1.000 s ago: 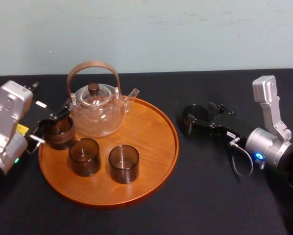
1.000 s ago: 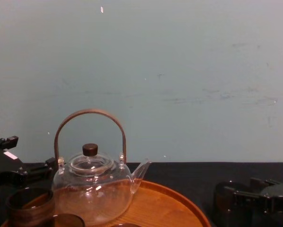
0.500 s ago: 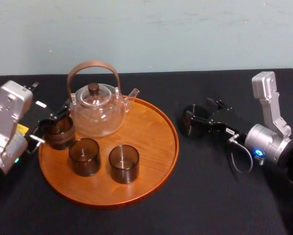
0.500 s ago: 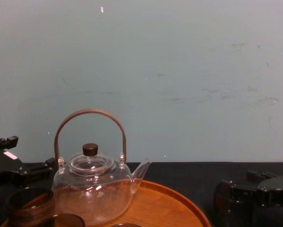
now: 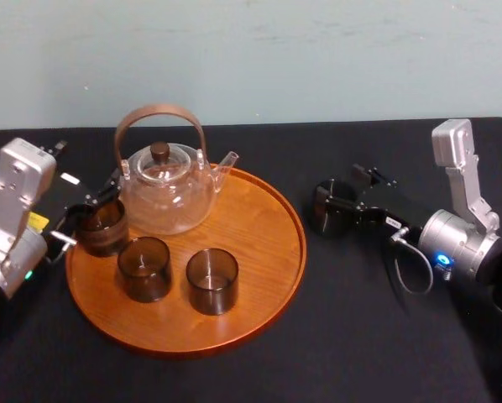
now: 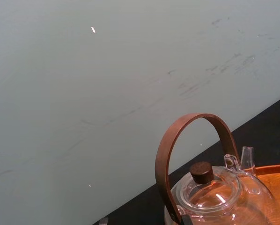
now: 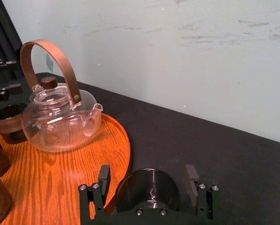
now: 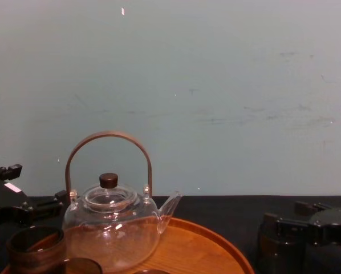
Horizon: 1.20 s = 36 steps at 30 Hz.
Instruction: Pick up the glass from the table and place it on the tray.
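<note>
**Grasp stage: right hand astride the glass, not yet closed**

The right hand (image 5: 335,204) reaches in low from the robot's right and straddles the glass (image 7: 147,193). The glass is a dark tumbler standing upright on the surface (image 5: 360,336), just beside the right rim of the tray (image 5: 264,218) and off the wood. In the right wrist view its fingers (image 7: 104,177) stand one on each side of the glass, with a slim gap showing at both. The hand is therefore open just wider than the glass and holds nothing.

The step in hand appears to be the grasp; lifting and placing are not yet done. The next move calls for an even closure on the wall of the glass, then a lift high enough to clear the low rim. A short carry toward the robot's left would bring the glass over bare wood. The right half of the tray offers that room, clear of the teapot (image 5: 165,189) and the three glasses (image 5: 211,281) already set there.

The left hand (image 5: 90,201) sits at the left edge of the tray, close by the leftmost glass. It is open and grips nothing.

The surface is flat and covered in black cloth. Behind its far edge rises a pale blue-green wall (image 5: 318,59) with faint scuffs.
</note>
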Motion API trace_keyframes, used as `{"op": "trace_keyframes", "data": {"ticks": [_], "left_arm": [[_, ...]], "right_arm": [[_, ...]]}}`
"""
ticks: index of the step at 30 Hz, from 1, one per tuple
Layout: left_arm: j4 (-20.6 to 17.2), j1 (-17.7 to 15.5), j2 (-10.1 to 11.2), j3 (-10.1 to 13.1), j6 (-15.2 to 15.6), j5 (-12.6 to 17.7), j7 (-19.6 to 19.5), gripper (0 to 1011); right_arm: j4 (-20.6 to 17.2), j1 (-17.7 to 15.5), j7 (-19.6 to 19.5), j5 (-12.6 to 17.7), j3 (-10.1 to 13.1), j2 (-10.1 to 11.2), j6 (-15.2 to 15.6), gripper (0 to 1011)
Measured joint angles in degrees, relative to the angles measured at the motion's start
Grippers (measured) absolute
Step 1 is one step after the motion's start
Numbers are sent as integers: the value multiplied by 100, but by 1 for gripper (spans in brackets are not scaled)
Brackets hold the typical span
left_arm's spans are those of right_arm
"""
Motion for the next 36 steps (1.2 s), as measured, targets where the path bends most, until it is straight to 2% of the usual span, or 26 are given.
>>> {"op": "trace_keyframes", "data": {"ticks": [24,36], "left_arm": [[0,0,0,0,0,0,0,1001],[0,0,0,0,0,0,0,1001]], "right_arm": [[236,70,18,-22,-119,-82,26,1002],[150,59,27,-16,-100,-55,7,1002]]}}
